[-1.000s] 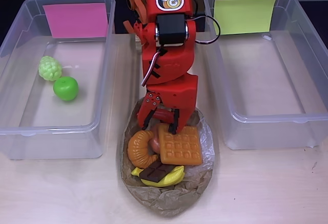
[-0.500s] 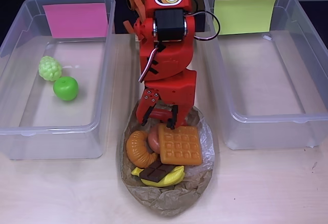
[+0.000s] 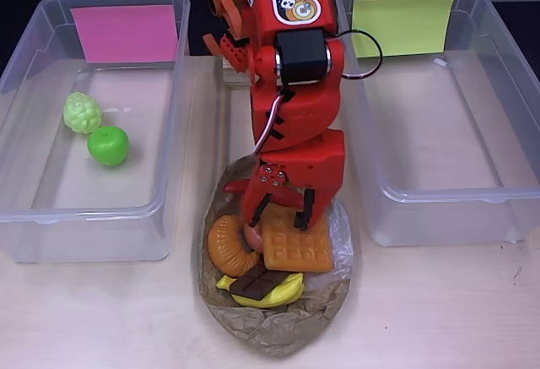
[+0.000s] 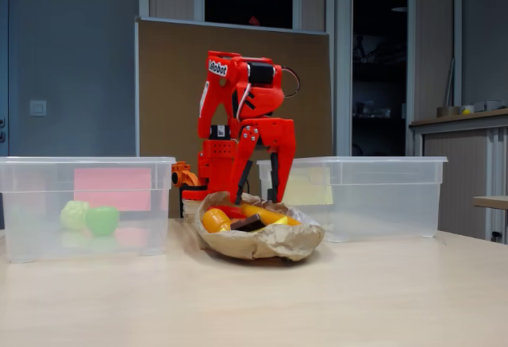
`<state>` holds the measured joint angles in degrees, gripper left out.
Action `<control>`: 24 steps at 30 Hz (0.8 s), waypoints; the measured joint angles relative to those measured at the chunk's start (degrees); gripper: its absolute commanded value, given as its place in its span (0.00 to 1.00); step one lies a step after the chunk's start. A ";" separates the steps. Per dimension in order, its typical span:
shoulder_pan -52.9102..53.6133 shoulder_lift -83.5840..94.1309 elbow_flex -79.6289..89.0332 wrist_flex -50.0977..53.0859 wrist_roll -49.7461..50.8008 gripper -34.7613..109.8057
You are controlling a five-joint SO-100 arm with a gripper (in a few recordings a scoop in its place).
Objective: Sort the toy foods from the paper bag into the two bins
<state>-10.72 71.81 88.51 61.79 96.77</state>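
- We see the gripper (image 3: pixel 281 211) open, its two fingers straddling the left edge of the orange waffle (image 3: pixel 297 246) in the paper bag (image 3: pixel 274 322), which lies on the desk (image 3: pixel 439 310) between the two bins.
- We judge the waffle light, stiff and flat; a pinch across its left edge looks the best hold, though smooth plastic may slip.
- The crumpled bag looks soft and could shift if we press down.
- In the bag we count one waffle, one croissant (image 3: pixel 228 246), one chocolate bar (image 3: pixel 260 283), one banana (image 3: pixel 270 293), and two reddish pieces partly hidden; we cannot tell what they are.
- The pink-labelled bin (image 3: pixel 34 217) holds two foods: one bunch of grapes (image 3: pixel 82 112) and one apple (image 3: pixel 109 145).
- The yellow-green-labelled bin (image 3: pixel 506 208) holds none that we can see.
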 measured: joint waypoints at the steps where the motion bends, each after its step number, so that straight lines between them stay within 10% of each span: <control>1: -0.09 -0.35 -0.18 -0.26 -0.18 0.45; 24: 0.79 -4.13 -1.85 -2.99 -2.72 0.24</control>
<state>-9.93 67.68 86.66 58.80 94.04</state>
